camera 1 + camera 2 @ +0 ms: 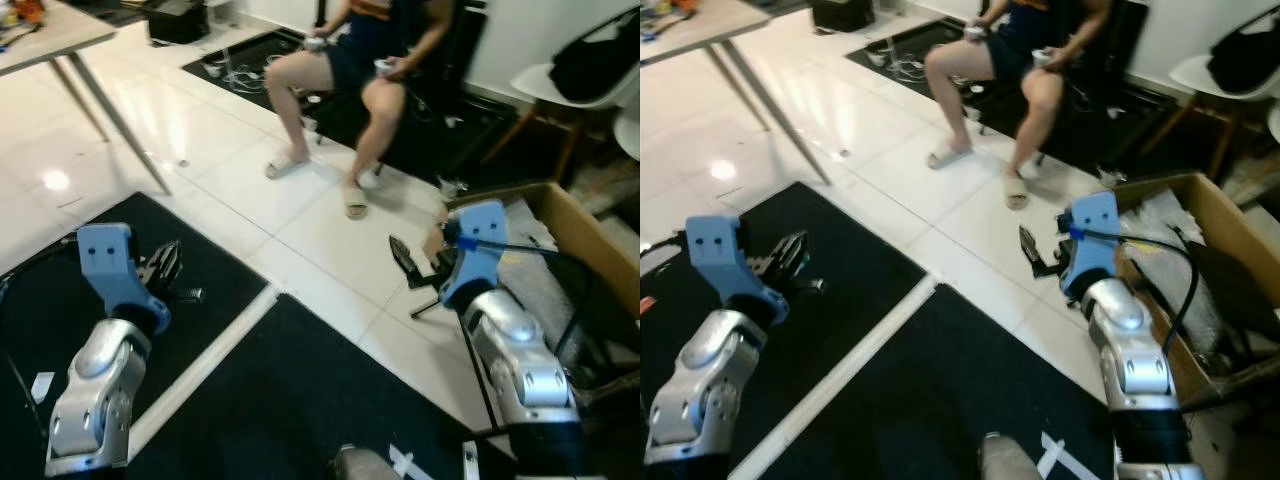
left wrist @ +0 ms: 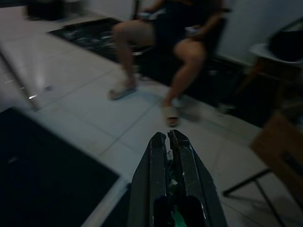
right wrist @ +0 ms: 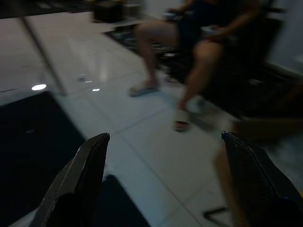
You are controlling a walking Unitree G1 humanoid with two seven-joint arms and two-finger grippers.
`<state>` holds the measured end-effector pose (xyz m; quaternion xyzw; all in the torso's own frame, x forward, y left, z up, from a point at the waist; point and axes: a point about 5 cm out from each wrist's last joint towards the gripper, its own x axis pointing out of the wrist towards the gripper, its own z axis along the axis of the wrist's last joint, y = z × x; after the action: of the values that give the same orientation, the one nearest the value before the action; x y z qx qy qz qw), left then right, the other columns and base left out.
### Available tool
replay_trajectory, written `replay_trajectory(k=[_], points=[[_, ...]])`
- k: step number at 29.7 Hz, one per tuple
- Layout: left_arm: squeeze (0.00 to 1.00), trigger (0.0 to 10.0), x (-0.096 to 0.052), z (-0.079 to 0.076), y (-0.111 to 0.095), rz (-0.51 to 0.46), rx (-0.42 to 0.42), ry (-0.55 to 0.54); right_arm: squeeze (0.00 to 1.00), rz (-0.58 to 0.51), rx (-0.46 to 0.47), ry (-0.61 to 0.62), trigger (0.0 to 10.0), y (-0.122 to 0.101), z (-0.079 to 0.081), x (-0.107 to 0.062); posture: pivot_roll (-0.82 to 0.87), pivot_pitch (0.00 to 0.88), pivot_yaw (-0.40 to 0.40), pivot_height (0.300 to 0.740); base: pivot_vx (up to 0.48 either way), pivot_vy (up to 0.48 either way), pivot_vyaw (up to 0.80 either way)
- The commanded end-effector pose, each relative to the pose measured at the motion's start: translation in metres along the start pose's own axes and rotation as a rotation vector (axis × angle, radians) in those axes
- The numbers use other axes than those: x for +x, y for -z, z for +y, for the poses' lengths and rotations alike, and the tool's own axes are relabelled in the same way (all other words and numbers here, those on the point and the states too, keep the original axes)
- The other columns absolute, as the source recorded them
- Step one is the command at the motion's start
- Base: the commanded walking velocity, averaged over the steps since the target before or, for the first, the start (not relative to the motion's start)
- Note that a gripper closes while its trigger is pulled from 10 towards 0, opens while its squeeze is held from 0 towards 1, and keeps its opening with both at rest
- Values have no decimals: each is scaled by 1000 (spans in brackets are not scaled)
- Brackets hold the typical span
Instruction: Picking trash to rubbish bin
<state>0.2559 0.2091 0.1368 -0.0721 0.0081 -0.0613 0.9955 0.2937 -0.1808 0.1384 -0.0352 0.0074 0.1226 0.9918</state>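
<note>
An open cardboard box holding crumpled clear plastic stands on a black-legged stand at my right. My right gripper hovers over the white tiles just left of the box, fingers spread wide with nothing between them; the right wrist view shows the same wide gap. Over the black mat at my left, my left gripper is raised with its fingers pressed together. A small white scrap lies on the mat near my left arm.
A person sits on a chair straight ahead, feet in sandals on the tiles, holding controllers. A table leg slants down at the far left. A white chair with a black bag stands behind the box. Another black mat lies before me.
</note>
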Motion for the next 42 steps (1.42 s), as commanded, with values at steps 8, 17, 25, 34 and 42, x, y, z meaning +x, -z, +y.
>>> replay_trajectory(k=[8, 17, 25, 34, 42], points=[[0, 10000, -1, 1, 1, 5, 0, -2, 0, 23, 7, -7, 10000, 5, 3, 0, -153, 0, 8, 740, 0, 0, -800], [0, 10000, -1, 1, 2, 6, 0, -2, 0, 25, 6, -9, 10000, 5, 4, 0, -152, 0, 9, 740, 0, 0, -800], [0, 10000, -1, 1, 2, 6, -2, -2, 0, 27, 4, -10, 10000, 5, 3, 0, -152, 0, 9, 740, 0, 0, -800], [0, 10000, 1, 0, 2, 2, -6, -6, 0, 30, -1, -9, 10000, 5, 2, 2, -154, 0, 4, 740, 0, 0, -800], [0, 10000, 5, -4, 2, -7, -11, -11, 0, 34, -25, -11, 10000, 5, -1, 5, -184, 0, -5, 740, 0, 0, -800]])
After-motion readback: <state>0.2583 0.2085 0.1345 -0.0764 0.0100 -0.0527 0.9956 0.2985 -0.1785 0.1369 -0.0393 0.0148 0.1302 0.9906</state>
